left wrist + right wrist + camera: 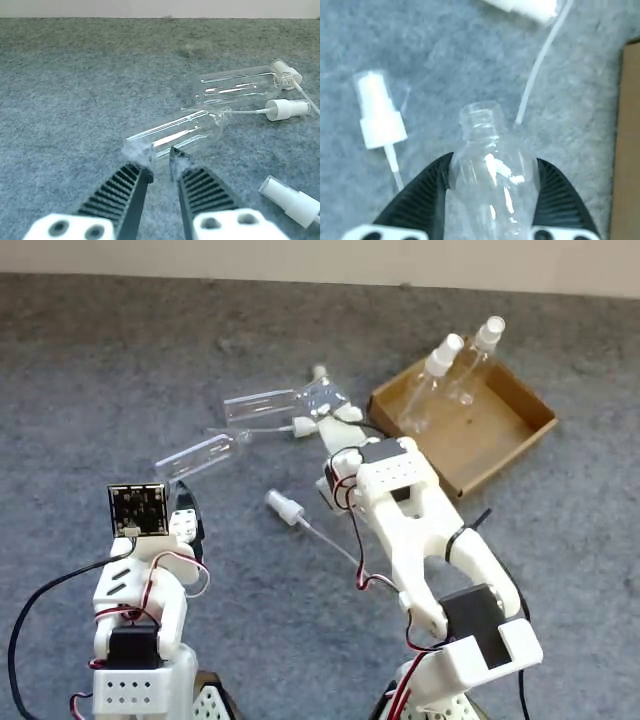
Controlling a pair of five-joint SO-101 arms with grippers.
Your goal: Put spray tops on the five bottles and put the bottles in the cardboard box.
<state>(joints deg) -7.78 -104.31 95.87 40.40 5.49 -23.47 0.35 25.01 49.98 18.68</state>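
**High view:** The box [485, 445] sits at the far right of the desk [100, 360], with 2 capped bottles [425, 395] standing in it. 3 more bottles are out on the desk. The far bottle [262, 405] lies farthest from the arms. The near bottle [200, 455] is just ahead of the left arm [140, 590]. The held bottle [325, 395] is at the tip of the right arm [430, 530], near the box's left corner. A loose top [285, 508] with its tube lies between the 2 arms.

**Left wrist view:** The left end effector [159, 161] has its jaws a narrow gap apart and grips nothing. Its tips are right at the base of the near bottle. That bottle's long axis runs away from the jaws on a slant, base nearest and open neck farthest. Beyond it the far bottle lies crosswise, and 2 more tops [287, 107] lie by the necks. I cannot tell whether 1 of them is already seated on the far bottle.

**Right wrist view:** This view settles the grip that the high view leaves vague. The right end effector [493, 164] is clamped on the held bottle, 1 jaw on each side below the shoulder. The neck points straight away from the wrist and is open, with no top on it. A top lies on the desk just beside the neck, and the box edge is close by.

The next move likely needs a top brought in along the held bottle's axis to that open neck. The left end effector is the free one, though it faces a bottle rather than a top.
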